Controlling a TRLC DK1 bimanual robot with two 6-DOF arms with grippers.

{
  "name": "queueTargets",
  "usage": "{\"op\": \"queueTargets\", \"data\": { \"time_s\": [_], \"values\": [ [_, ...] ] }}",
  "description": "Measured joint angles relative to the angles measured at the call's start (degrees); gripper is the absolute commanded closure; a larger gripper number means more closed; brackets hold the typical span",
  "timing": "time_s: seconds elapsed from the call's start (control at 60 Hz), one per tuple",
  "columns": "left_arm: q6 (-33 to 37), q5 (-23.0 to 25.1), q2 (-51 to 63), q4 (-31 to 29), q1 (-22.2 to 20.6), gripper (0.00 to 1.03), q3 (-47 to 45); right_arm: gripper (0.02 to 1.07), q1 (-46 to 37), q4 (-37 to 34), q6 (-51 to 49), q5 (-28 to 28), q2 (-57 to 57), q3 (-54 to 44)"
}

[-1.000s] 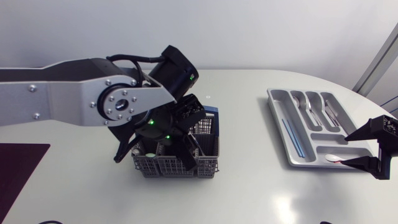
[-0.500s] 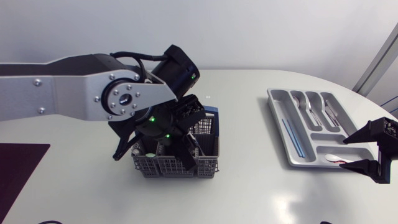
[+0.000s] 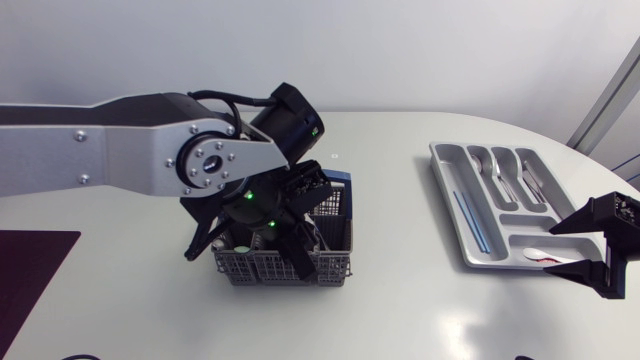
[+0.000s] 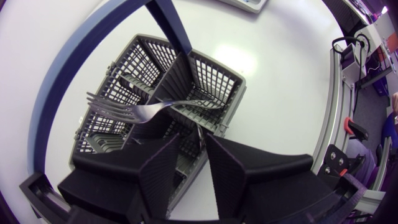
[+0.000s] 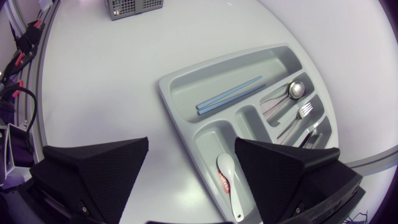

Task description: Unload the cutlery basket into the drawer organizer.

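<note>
Left claw point(image 4: 194, 140) hangs low over the grey cutlery basket point(image 4: 217, 71) on the tabletop point(image 3: 400, 300), with a thin strip of metal standing just ahead of it; whether it is clenched on anything cannot be told. A fork point(image 4: 134, 112) leans in the basket under the blue carrying handle point(image 4: 171, 28), tines up and out over the dividers, shaft down in a cell. Well apart, the right claw point(image 5: 191, 142) hovers released and spread wide above one end of the drawer organizer point(image 5: 186, 90), just over a white spoon point(image 5: 229, 180). Blue sticks point(image 5: 230, 94) lie in the long slot, and metal cutlery lies in the slots beyond. The step in hand looks like drawing one piece out of the basket. Done well, that likely means a firm pinch on the shaft and a straight upward pull until the whole piece clears the mesh walls. Sideways drag is best avoided, since the light basket could slide or tip and the leaning fork's tines could catch.
</note>
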Motion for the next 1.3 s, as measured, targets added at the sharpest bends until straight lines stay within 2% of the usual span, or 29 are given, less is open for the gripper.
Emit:
{"op": "queueTargets", "data": {
  "time_s": [0.583, 0.7, 0.8, 1.083, 1.3],
  "values": [
    [-0.22, 0.15, 2.01, -0.09, -0.13, 0.7, 0.7, 0.07, 0.09, 0.02, -0.24, 0.02, -0.04, -1.22],
    [-0.22, 0.13, 2.34, -0.07, -0.39, 0.79, 0.92, 0.07, 0.22, 0.13, -0.24, 0.02, -0.04, -1.22],
    [-0.22, 1.07, 2.82, 0.04, -0.39, 0.79, 1.2, 0.07, 0.22, 0.22, -0.26, 0.02, -0.04, -1.22],
    [-1.27, 4.42, 4.98, -3.45, -0.02, 1.0, 4.11, 0.07, 0.26, 0.28, -0.24, 0.02, -0.11, -1.86],
    [-1.42, 7.02, 5.81, -4.72, 1.55, 1.0, 5.22, 0.07, 0.26, 0.39, -0.26, 0.02, -0.35, -2.36]
  ]
}}
